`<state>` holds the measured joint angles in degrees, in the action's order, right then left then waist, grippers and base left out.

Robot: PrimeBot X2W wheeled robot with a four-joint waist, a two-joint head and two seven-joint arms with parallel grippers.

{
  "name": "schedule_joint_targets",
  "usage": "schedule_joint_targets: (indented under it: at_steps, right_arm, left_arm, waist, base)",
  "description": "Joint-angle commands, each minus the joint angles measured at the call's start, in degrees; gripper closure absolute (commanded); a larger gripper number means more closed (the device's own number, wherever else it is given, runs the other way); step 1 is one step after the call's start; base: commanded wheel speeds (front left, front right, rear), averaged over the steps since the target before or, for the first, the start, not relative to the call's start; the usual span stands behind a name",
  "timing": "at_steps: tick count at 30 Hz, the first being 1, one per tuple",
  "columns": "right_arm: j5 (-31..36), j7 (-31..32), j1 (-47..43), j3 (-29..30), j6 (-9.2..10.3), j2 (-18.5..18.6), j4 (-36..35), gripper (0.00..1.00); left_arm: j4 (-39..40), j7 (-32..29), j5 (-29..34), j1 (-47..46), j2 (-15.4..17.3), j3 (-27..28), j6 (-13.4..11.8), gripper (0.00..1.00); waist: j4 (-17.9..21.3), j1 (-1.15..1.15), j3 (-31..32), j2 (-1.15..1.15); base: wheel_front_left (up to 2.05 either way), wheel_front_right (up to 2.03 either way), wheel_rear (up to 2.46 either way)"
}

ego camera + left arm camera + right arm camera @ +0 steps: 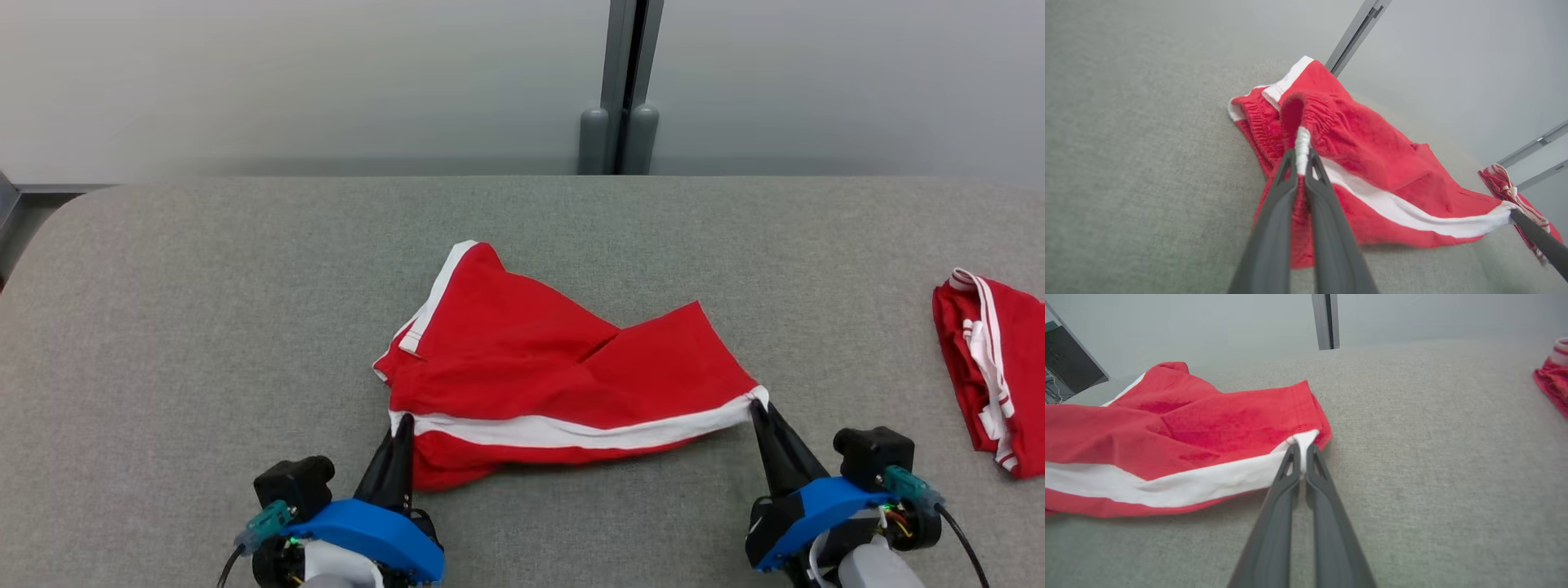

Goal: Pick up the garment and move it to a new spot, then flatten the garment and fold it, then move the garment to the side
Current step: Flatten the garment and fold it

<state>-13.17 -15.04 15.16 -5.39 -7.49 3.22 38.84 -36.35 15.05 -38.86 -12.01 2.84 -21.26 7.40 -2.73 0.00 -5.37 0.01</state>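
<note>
Grey table (163, 327), red shorts (531, 359) crumpled at its middle; flattening looks to be the step in hand. Left gripper (402, 423) is clamped on one end of the white stripe (571, 431), right gripper (756, 405) on the other. The next move is probably to lift the shorts up off the table.

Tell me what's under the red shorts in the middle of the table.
The red shorts rest on the grey tabletop, visible around their edges. The patch directly beneath is covered by cloth, so anything there can't be seen.
</note>
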Motion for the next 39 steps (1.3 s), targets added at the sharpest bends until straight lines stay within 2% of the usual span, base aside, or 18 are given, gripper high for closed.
schedule_joint_targets:
  at_steps: [1,4,7,8,11,12,15,20,24,26,30,33,36,39]
  right_arm:
    - [-1.3,-0.2,-0.4,0.1,-0.01,0.1,-2.6,1.0]
    - [-3.2,-0.2,0.4,0.2,-0.01,0.1,-7.5,1.0]
    - [-5.3,-0.2,2.8,-0.3,-0.01,1.1,-14.2,1.0]
    - [-5.3,-0.2,2.8,-0.3,-0.01,1.1,-14.2,1.0]
    - [-8.1,-0.2,7.2,-0.8,-0.01,3.7,-21.2,1.0]
    - [-8.1,-0.2,7.2,-0.8,-0.01,3.7,-21.2,1.0]
    - [-10.2,-0.2,13.0,-1.9,-0.01,7.0,-24.2,1.0]
    - [-11.7,-0.2,20.8,-2.4,0.04,11.0,-22.6,1.0]
    - [-11.5,-0.2,26.1,-3.3,0.04,12.2,-20.0,1.0]
    - [-11.0,-0.2,29.7,-3.8,0.03,12.6,-18.0,1.0]
    - [-8.1,-0.2,37.7,-2.3,0.02,12.9,-15.4,1.0]
    - [-5.8,-0.2,41.1,0.0,0.02,12.0,-16.1,1.0]
    - [-5.4,-0.2,39.8,1.5,0.01,10.4,-17.0,1.0]
    - [-6.1,-0.2,33.7,0.8,0.01,9.4,-15.8,1.0]
  left_arm:
    - [1.8,0.1,2.8,-1.4,0.2,1.4,0.1,1.0]
    - [5.4,0.1,5.4,-3.1,0.8,3.5,0.1,1.0]
    - [9.6,0.2,7.9,-6.6,3.3,4.6,0.1,1.0]
    - [9.6,0.2,7.9,-6.6,3.3,4.6,0.1,1.0]
    - [14.4,0.1,11.6,-13.0,6.8,5.7,0.1,1.0]
    - [14.4,0.1,11.6,-13.0,6.8,5.7,0.1,1.0]
    - [17.3,-0.8,12.2,-20.5,9.5,7.3,-0.4,1.0]
    - [18.4,-4.3,13.4,-28.4,11.1,8.1,-2.4,1.0]
    - [16.2,-6.0,14.3,-32.7,10.9,7.2,-3.0,1.0]
    - [14.1,-6.0,14.3,-35.6,9.6,6.7,-3.2,1.0]
    - [9.6,-2.7,17.1,-42.9,8.0,5.5,-3.9,1.0]
    - [7.1,-0.6,17.0,-45.9,5.8,6.4,-4.0,1.0]
    - [4.8,0.1,16.0,-44.5,4.1,7.2,-2.9,1.0]
    - [3.6,0.1,15.1,-38.4,2.9,8.7,-1.9,1.0]
  waist:
    - [0.9,0.0,1.4,-0.01]
    - [1.7,0.0,3.0,-0.01]
    - [2.6,0.0,4.6,-0.01]
    - [2.6,0.0,4.6,-0.01]
    - [3.5,0.0,5.3,-0.01]
    - [3.5,0.0,5.3,-0.01]
    - [4.0,0.0,5.2,-0.01]
    - [4.3,0.0,1.8,-0.01]
    - [4.5,0.0,-1.7,-0.01]
    - [4.6,0.0,-4.3,-0.01]
    - [5.0,0.0,-8.5,-0.01]
    - [5.3,0.0,-9.8,-0.01]
    - [5.9,0.0,-9.0,-0.01]
    - [6.5,0.0,-6.9,-0.01]
  base:
    - [0.0,0.0,0.0]
    - [0.0,0.0,0.0]
    - [0.0,0.0,0.0]
    - [0.0,0.0,0.0]
    - [0.0,0.0,0.0]
    - [0.0,0.0,0.0]
    - [0.0,0.0,0.0]
    - [0.0,0.0,0.0]
    - [0.0,0.0,0.0]
    - [0.0,0.0,0.0]
    - [0.0,0.0,0.0]
    - [0.0,0.0,0.0]
    - [0.0,0.0,0.0]
    - [0.0,0.0,0.0]
